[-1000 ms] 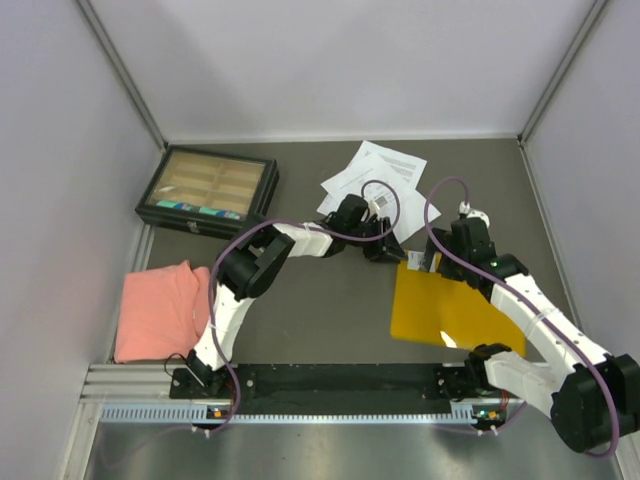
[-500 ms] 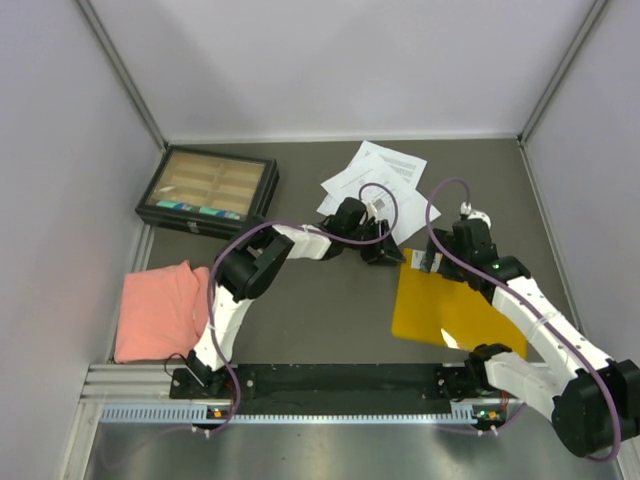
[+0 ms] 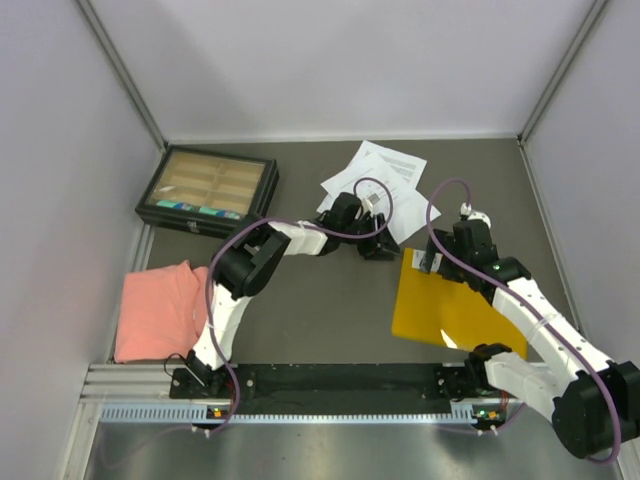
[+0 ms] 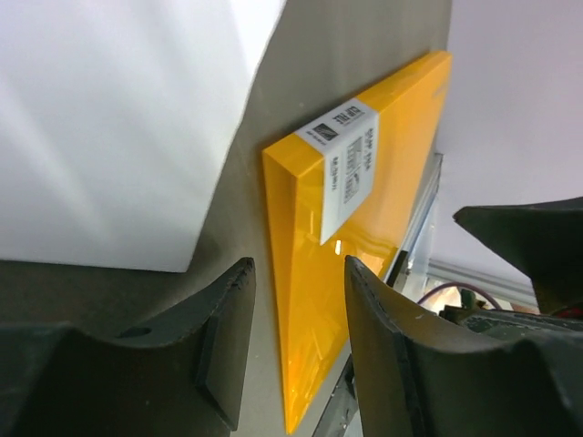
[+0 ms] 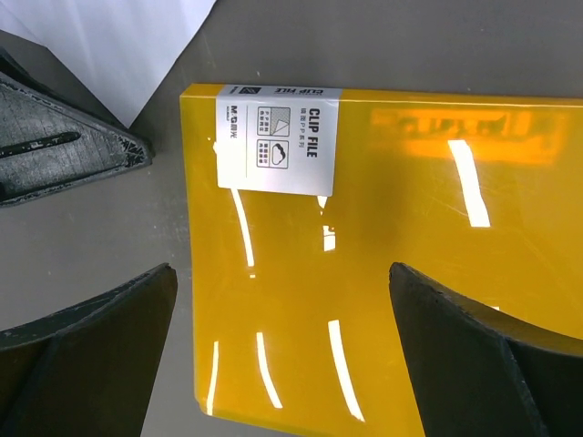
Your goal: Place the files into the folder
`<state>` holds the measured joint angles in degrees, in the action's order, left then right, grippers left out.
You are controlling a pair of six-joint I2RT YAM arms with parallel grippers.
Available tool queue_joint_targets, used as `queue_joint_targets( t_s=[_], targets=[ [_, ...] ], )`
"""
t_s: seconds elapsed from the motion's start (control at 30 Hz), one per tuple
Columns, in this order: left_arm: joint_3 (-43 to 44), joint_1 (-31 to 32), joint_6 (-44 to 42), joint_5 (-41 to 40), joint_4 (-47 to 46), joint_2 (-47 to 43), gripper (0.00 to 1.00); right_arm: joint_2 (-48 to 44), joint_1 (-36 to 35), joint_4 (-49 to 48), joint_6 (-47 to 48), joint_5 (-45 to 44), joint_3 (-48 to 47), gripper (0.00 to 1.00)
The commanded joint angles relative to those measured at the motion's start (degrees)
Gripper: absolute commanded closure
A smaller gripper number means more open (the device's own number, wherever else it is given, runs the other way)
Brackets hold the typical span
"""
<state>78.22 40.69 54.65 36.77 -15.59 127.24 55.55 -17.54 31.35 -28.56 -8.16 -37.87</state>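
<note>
Since 1 s ago my left gripper (image 3: 377, 243) has slid slightly left and back from the folder's far-left corner, and its purple cable loop has shifted with it; my right arm looks unchanged. Nearest me, a pink cloth (image 3: 160, 310) lies on the table (image 3: 330, 300) at the left. To the right, the folder (image 3: 455, 305) lies flat and closed, yellow-orange and glossy, with its white label (image 5: 278, 137) on the far-left corner. My right gripper (image 3: 425, 262) hovers over that corner; the right wrist view shows its 2 fingers spread wide with nothing between them but the folder (image 5: 410, 228) below. The same view shows 1 dark ridged finger (image 5: 64, 150) of the left gripper just beside the corner, not touching it. From the left wrist, that gripper (image 4: 296, 269) has its fingers apart and gripping nothing, and the folder (image 4: 383, 146) edge and label (image 4: 342, 164) show beyond the gap. A narrow strip of table separates the folder from the files (image 4: 118, 118). The files (image 3: 385, 175) sit fanned, none in the folder, just beyond the left gripper. At the table's far-left corner, a black compartment box (image 3: 208, 190) rests near the back wall.
</note>
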Motion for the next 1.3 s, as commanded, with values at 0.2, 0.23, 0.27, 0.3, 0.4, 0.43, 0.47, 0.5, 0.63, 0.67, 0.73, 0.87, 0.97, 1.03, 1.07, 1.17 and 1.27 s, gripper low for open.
queue_joint_targets(
  t_s=[0.2, 0.23, 0.27, 0.3, 0.4, 0.43, 0.47, 0.5, 0.63, 0.67, 0.73, 0.87, 0.97, 1.03, 1.07, 1.17, 1.27],
  targets=[
    [3.52, 1.41, 5.46, 3.57, -9.28, 2.66, 0.53, -1.14, 0.49, -0.77, -0.36, 0.08, 0.07, 0.01],
    [3.61, 1.41, 5.64, 3.65, -9.28, 2.75, 0.53, -1.23, 0.49, -0.77, -0.36, 0.08, -0.01, 0.01],
    [3.61, 1.41, 5.64, 3.66, -9.45, 2.92, 0.53, -1.15, 0.49, -0.77, -0.45, 0.08, 0.07, 0.01],
    [3.52, 1.41, 5.47, 3.57, -9.54, 2.84, 0.53, -1.23, 0.40, -0.77, -0.45, 0.16, 0.07, 0.01],
    [3.52, 1.50, 5.20, 3.13, -9.10, 2.66, 0.53, -1.23, 0.49, -0.77, -0.36, 0.08, 0.16, 0.01],
    [3.52, 1.59, 5.03, 3.22, -8.84, 2.75, 0.53, -1.23, 0.49, -0.94, -0.45, 0.16, 0.16, 0.01],
    [3.52, 1.59, 4.94, 3.04, -8.75, 2.75, 0.53, -1.23, 0.40, -0.94, -0.36, 0.17, 0.25, 0.01],
    [3.52, 1.68, 4.76, 2.95, -8.58, 2.66, 0.53, -1.23, 0.49, -1.03, -0.36, 0.25, 0.34, 0.01],
    [3.35, 2.11, 5.02, 3.13, -8.66, 2.93, 0.53, -1.23, 0.49, -0.86, -0.45, 0.25, 0.25, 0.01],
    [3.35, 2.12, 5.55, 3.13, -9.36, 3.10, 0.53, -1.23, 0.49, -0.86, -0.45, 0.25, 0.25, 0.01],
    [3.26, 2.55, 5.73, 3.39, -9.63, 3.10, 0.53, -1.23, 0.49, -0.86, -0.45, 0.34, 0.34, 0.01],
    [3.35, 2.82, 5.90, 3.66, -9.63, 3.63, 0.53, -1.32, 0.49, -0.86, -0.45, 0.52, 0.16, 0.01],
    [2.91, 2.91, 6.69, 3.92, -10.41, 3.54, 0.53, -1.32, 0.40, -0.86, -0.45, 0.69, 0.25, 0.01],
    [2.21, 3.08, 7.39, 4.27, -11.91, 3.28, 0.53, -1.32, 0.49, -0.94, -0.53, 0.69, 0.42, 0.01],
    [2.12, 3.17, 7.48, 4.27, -11.91, 3.02, 0.53, -1.41, 0.40, -1.20, -0.62, 0.69, 0.60, 0.01],
    [1.07, 3.26, 6.88, 2.79, -11.48, 1.96, 0.53, -1.23, 0.49, -1.47, -1.32, 0.96, 0.78, 0.01],
    [1.15, 3.26, 2.85, 1.20, -7.27, 0.55, 0.52, -1.15, 0.49, -1.73, -1.42, 1.83, 0.78, 0.01]
  ],
)
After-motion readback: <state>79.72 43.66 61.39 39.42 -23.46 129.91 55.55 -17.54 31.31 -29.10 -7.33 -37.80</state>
